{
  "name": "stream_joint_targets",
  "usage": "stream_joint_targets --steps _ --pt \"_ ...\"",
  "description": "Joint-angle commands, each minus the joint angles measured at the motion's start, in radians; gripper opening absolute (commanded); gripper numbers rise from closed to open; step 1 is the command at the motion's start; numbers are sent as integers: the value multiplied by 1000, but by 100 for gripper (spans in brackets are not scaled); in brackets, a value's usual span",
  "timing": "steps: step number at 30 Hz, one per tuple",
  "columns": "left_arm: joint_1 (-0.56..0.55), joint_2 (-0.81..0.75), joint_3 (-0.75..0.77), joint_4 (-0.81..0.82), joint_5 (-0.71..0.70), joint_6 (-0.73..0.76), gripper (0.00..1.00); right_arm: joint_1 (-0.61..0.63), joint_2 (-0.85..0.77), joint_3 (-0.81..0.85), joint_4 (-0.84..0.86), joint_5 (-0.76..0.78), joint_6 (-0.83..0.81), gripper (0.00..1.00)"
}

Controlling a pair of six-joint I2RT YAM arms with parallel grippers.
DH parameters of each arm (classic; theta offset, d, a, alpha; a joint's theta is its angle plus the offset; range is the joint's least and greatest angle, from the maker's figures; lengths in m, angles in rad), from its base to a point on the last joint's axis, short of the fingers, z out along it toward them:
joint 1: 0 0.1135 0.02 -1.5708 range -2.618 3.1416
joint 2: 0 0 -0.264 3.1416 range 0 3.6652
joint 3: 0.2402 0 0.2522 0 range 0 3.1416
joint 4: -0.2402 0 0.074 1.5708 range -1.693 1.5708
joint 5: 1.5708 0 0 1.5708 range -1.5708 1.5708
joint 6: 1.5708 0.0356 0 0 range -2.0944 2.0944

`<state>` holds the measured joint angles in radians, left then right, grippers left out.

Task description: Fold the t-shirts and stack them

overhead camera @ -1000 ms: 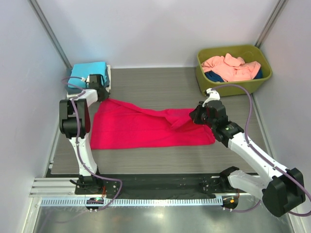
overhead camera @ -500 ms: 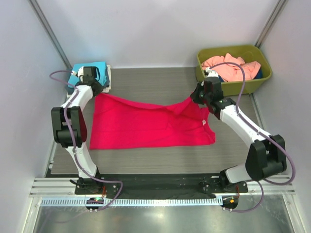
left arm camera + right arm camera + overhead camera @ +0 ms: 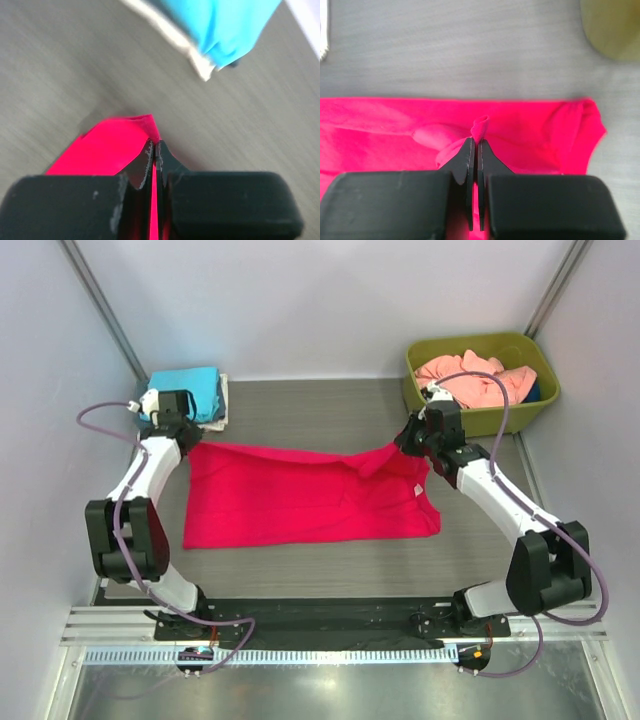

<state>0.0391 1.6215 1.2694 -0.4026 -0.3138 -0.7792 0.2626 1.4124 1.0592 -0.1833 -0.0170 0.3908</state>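
Observation:
A bright crimson-pink t-shirt (image 3: 310, 500) lies spread across the middle of the table, its far edge pulled taut between both grippers. My left gripper (image 3: 186, 437) is shut on the shirt's far left corner; in the left wrist view the cloth (image 3: 107, 147) runs between the closed fingers (image 3: 155, 146). My right gripper (image 3: 402, 445) is shut on a pinch of fabric at the far right edge, and a small curl of cloth (image 3: 481, 125) pokes out past its tips (image 3: 476, 143). A folded turquoise t-shirt (image 3: 188, 390) sits at the far left corner.
An olive-green tub (image 3: 470, 341) at the far right holds crumpled salmon-pink t-shirts (image 3: 475, 378) and a dark blue one (image 3: 533, 393). A pale cloth (image 3: 167, 35) lies under the turquoise shirt (image 3: 225, 25). The tub's corner (image 3: 615, 25) shows in the right wrist view. Walls stand close on three sides.
The right gripper has moved toward the far side and the left one outward, drawing the crimson shirt's far edge out straight. The left arm has swung outward to the left.

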Motion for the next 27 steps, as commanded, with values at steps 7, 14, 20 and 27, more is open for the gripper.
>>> stream_joint_targets --steps 7,14,20,27 --pt "30 -299 -343 27 -16 -83 4 3 -315 -301 -30 71 79 6" --pt "76 -494 -469 -24 7 -69 100 4 -489 -386 -148 134 181 89" --pt "45 -529 -501 33 87 -23 99 49 -442 -381 -131 95 244 91" --pt "-138 -272 -469 84 182 29 96 159 -89 -306 -116 100 318 91"
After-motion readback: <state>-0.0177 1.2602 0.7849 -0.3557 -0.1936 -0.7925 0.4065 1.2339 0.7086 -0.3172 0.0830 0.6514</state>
